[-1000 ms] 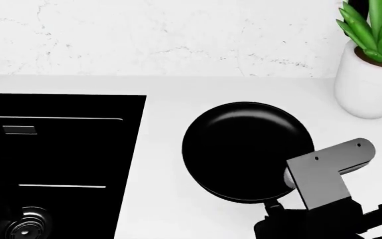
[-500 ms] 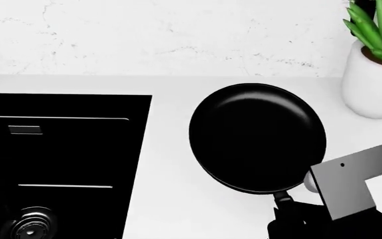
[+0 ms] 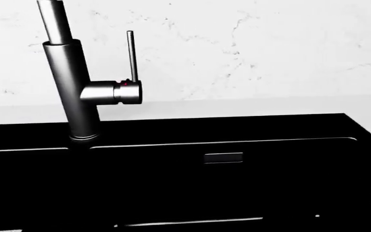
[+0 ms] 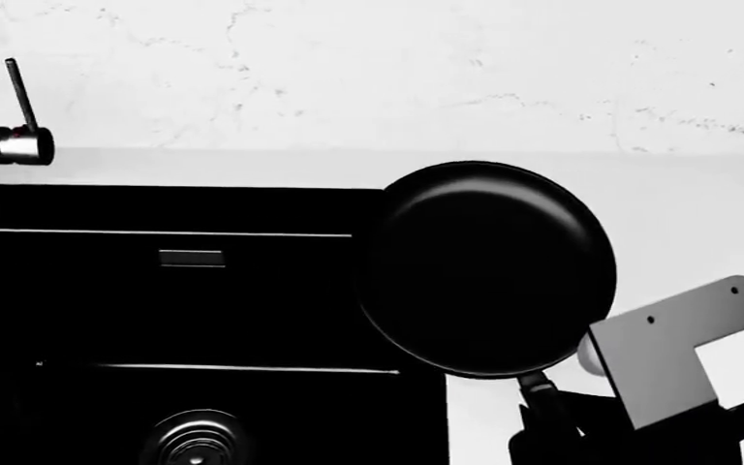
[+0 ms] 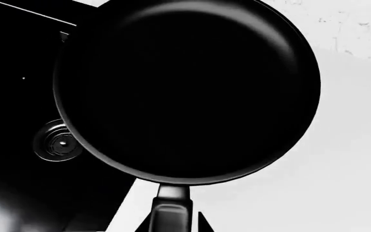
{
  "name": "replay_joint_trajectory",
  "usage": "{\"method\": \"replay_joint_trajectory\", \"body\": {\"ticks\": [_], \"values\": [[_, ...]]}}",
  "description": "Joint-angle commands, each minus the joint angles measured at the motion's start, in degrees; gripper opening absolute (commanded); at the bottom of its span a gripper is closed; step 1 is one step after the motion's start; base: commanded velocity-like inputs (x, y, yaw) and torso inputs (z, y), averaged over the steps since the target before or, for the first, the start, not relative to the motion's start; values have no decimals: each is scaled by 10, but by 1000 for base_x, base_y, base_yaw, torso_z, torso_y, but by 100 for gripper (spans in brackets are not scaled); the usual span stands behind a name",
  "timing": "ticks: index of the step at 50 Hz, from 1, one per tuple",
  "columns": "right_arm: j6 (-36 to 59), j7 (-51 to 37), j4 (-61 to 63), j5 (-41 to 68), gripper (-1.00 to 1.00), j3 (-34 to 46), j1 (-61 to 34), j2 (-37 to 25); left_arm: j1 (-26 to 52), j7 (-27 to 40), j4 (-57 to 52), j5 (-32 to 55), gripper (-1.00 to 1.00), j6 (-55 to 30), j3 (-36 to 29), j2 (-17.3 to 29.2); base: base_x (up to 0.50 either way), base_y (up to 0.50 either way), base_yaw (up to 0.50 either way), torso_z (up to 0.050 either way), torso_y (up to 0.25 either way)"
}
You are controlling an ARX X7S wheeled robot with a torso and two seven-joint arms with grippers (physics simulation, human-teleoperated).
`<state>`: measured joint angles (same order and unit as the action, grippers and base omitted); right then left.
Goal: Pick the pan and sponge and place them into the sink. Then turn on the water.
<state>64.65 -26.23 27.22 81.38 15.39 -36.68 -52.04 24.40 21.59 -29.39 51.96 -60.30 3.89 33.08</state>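
Right end effector [image 4: 566,426] half hidden under pan [image 4: 488,266] handle

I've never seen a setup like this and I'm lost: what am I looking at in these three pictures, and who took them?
These are computer-simulated views from a two-armed robot steered by a person. One camera sits on its head, looking down at a white counter with a black rectangular sink. The other two sit near its grippers. The right one looks along the thin handle of a round glossy black pan, carried by that handle and reaching partly over the sink's edge; the right gripper seems closed on it, though its fingers are hard to make out. The left camera faces a dark metal tap with an upright lever behind the sink; that gripper itself is out of sight.
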Motion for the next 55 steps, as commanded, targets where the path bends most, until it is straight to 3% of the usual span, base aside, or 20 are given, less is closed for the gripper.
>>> {"method": "replay_joint_trajectory", "body": {"ticks": [1,55], "values": [[-8,2,4,-21,-100,-14,-3,-1,-5,-1,0,0,100,5,1,2,23,500,0,0,0],[-28,13,7,-33,-100,-7,13,-5,-14,-2,0,11,100,14,6,15,69,500,0,1,2]]}}
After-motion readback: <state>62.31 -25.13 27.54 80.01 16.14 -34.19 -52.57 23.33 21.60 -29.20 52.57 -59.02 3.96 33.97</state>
